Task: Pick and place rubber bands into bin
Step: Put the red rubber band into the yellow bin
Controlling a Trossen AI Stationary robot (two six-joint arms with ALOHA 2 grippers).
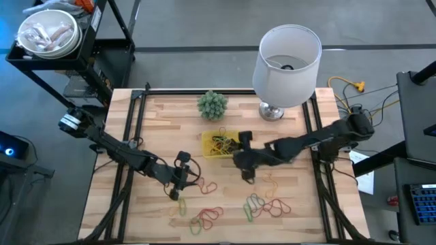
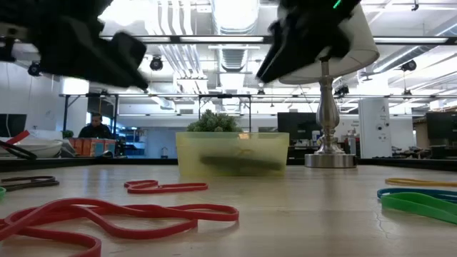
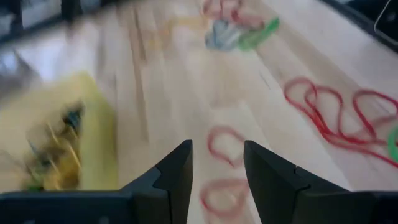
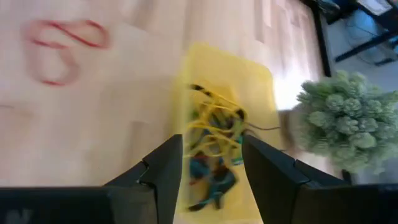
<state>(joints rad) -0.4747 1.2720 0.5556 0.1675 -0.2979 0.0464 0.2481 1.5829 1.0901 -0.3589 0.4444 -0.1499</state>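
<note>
Bin [image 1: 219, 144] sits at frame centre, just below the plant [image 1: 212, 105], holding a tangle of mostly yellow bands [image 4: 214, 134]. Loose bands [image 1: 262, 206] lie scattered lower centre and lower right on the table [image 1: 293, 224]. Right gripper [image 1: 243, 151] hovers at the bin's right edge, fingers apart, nothing held. Left gripper [image 1: 181, 178] sits lower left of the bin, fingers apart over red bands [image 3: 225, 144], empty.

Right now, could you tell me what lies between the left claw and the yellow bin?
Only bare wood, the high view shows, between the left claw and the bin.
</note>
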